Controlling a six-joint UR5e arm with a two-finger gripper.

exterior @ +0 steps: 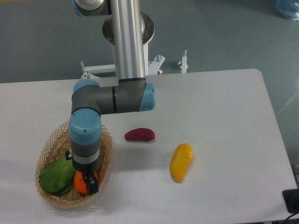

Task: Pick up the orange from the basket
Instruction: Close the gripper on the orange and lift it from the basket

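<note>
Orange (80, 185): low in the basket (106, 149), between the gripper's (87, 183) fingers, green vegetable (56, 175) just beside.
Gripper: whether clenched, cannot tell.
Advice: squeeze gently, lift straight.

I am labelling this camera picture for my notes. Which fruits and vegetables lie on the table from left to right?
green vegetable in the basket → orange, also in the basket, at the gripper → dark red-purple piece → elongated yellow-orange fruit.
</note>
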